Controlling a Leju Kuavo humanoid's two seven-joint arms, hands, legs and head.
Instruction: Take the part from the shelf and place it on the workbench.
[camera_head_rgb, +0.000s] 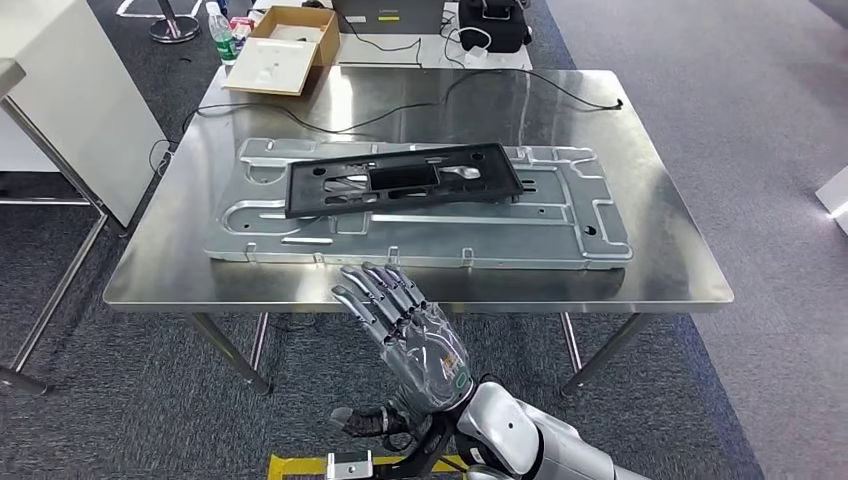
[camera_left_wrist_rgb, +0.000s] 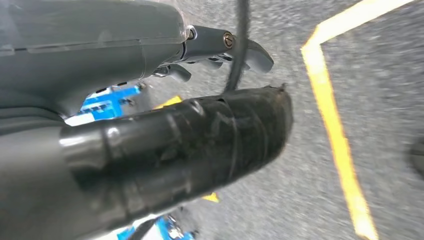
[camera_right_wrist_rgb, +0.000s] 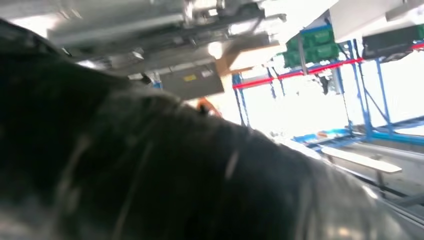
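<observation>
The black rectangular part (camera_head_rgb: 403, 179) lies flat on a large stamped metal panel (camera_head_rgb: 420, 235), which rests on the steel workbench (camera_head_rgb: 660, 280). My right hand (camera_head_rgb: 400, 325) hovers at the workbench's near edge, just short of the panel, with its fingers stretched forward and apart and nothing in them. It is apart from the black part. My left hand (camera_left_wrist_rgb: 165, 125) hangs over grey floor, its thumb (camera_left_wrist_rgb: 200, 145) and fingers (camera_left_wrist_rgb: 225, 47) straight and holding nothing.
A black cable (camera_head_rgb: 330, 125) runs across the far side of the workbench. Behind it stand an open cardboard box (camera_head_rgb: 280, 50), a bottle (camera_head_rgb: 222, 35) and dark equipment (camera_head_rgb: 492, 22). A white cabinet (camera_head_rgb: 70, 100) is at the left. Yellow floor tape (camera_left_wrist_rgb: 335, 130) lies under my left hand.
</observation>
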